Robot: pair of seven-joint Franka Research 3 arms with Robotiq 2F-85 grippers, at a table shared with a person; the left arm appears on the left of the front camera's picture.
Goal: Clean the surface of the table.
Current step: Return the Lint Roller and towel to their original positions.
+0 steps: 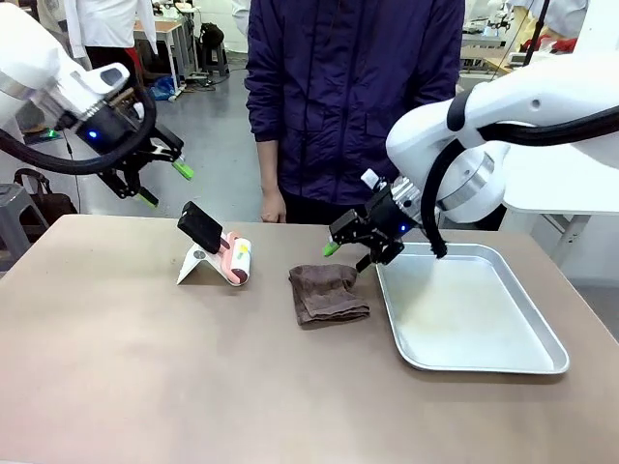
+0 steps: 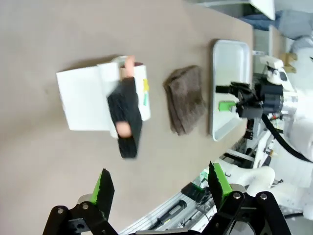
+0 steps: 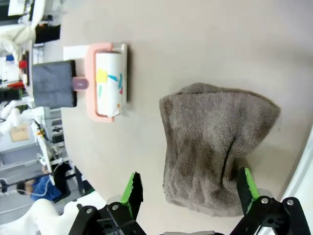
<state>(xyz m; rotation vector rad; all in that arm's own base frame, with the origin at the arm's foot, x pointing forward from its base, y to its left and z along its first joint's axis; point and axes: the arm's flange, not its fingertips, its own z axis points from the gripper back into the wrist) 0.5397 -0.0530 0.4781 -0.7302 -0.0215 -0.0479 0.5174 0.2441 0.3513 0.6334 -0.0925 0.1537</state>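
The brown-beige table (image 1: 126, 367) carries a crumpled brown cloth (image 1: 329, 293) near its middle. My right gripper (image 1: 350, 253) hovers open just above the cloth's far right corner with nothing in it. In the right wrist view the cloth (image 3: 215, 147) lies under that gripper (image 3: 189, 188), between its green fingertips (image 3: 132, 191). My left gripper (image 1: 164, 186) hangs open and empty in the air above the table's far left. Its wrist view looks down past the left gripper (image 2: 160, 185) at the table (image 2: 49, 39) and the cloth (image 2: 186, 98).
A pink lint roller (image 1: 235, 259) with a black handle rests on a white stand left of the cloth. A silver tray (image 1: 542, 362) lies at the right, touching distance from the cloth. A person (image 1: 348, 97) stands at the far edge, one hand (image 1: 273, 205) by the table.
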